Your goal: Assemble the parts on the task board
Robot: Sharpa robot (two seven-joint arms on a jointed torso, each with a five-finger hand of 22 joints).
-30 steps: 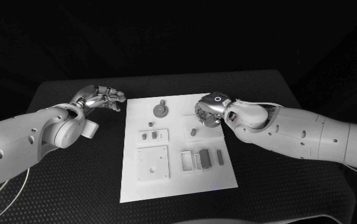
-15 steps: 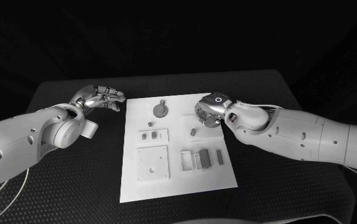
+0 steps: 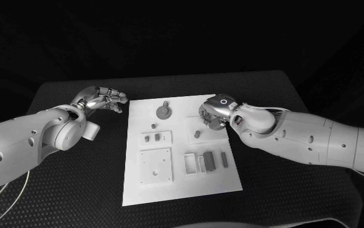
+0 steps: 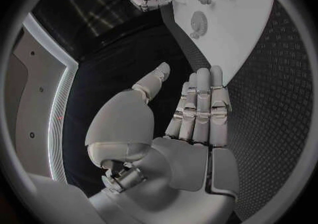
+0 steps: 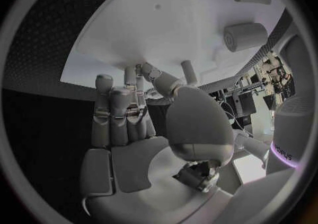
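My right hand (image 3: 214,113) hovers over the white rectangular task board (image 3: 179,186) near its right edge, fingers loosely apart and holding nothing. My left hand (image 3: 101,99) floats over the black table (image 3: 76,186) just off the board's left edge, fingers straight, together and empty. On the board I count one round grey disc part (image 3: 163,112), a few small grey peg parts (image 3: 196,133) and two upright grey blocks (image 3: 209,159) in the tray.

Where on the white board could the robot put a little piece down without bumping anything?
The near end of the task board, below the square plate and the grey blocks, is bare. So is the far right corner beyond the right robot hand. The middle is crowded: round gear, small pieces, and that hand hovering there. The left robot hand stays off the board's left edge.
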